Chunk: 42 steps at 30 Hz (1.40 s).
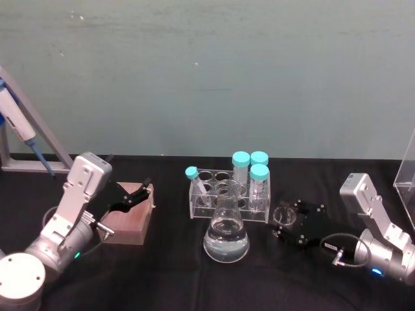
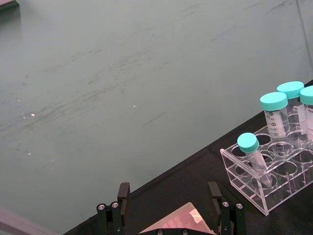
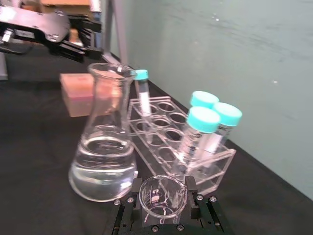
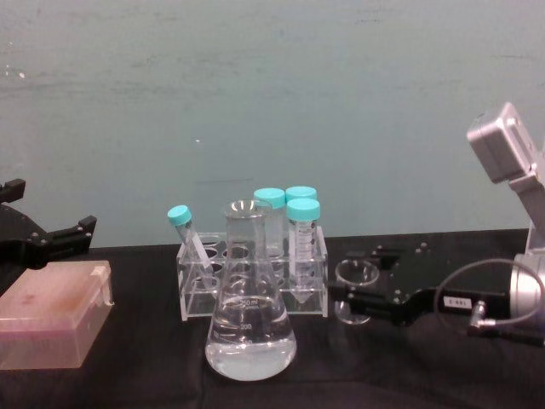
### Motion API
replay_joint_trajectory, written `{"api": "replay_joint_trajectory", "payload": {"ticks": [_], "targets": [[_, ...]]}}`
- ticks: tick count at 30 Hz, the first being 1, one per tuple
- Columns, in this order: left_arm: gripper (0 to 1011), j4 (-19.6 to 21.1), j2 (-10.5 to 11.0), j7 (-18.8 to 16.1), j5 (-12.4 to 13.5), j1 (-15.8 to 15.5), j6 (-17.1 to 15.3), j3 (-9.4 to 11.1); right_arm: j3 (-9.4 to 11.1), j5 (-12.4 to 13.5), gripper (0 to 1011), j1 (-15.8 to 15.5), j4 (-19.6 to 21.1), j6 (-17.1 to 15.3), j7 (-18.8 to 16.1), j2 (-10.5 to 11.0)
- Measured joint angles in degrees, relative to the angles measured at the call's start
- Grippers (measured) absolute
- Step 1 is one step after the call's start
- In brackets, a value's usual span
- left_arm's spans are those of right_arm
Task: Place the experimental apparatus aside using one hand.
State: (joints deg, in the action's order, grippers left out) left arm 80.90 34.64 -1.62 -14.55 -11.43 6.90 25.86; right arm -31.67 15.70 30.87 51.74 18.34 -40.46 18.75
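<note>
Chest view: right gripper (image 4: 351,296) pinches beaker (image 4: 358,279).
Risk: swinging beaker may clip flask (image 4: 250,328), spilling liquid.
Left gripper (image 1: 141,192): spread above box (image 1: 130,223).

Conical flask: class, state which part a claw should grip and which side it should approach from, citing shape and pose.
Grip the conical flask by its narrow neck, under the flared lip: the sloping body may slip. It stands upright with liquid, so come in level, from the front or the robot's left; the tube rack stands behind.
</note>
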Motion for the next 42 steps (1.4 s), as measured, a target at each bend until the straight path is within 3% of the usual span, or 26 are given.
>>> {"api": "replay_joint_trajectory", "payload": {"ticks": [5,19,32,42], "targets": [[1000,0.0,0.0,0.0,0.01,0.0,0.0,0.0,1.41,-1.7,527,-0.43,1.18,-1.15,3.83,0.11],[1000,0.0,0.0,0.0,0.01,0.0,0.0,0.0,6.86,-2.51,527,-0.35,1.16,-2.38,11.58,-0.94],[1000,0.0,0.0,0.0,0.01,0.0,0.0,0.0,11.88,-3.75,527,-0.95,0.26,-5.14,19.69,-3.07],[1000,0.0,0.0,0.0,0.01,0.0,0.0,0.0,14.65,-5.57,527,-1.34,0.06,-6.31,25.52,-4.47]]}}
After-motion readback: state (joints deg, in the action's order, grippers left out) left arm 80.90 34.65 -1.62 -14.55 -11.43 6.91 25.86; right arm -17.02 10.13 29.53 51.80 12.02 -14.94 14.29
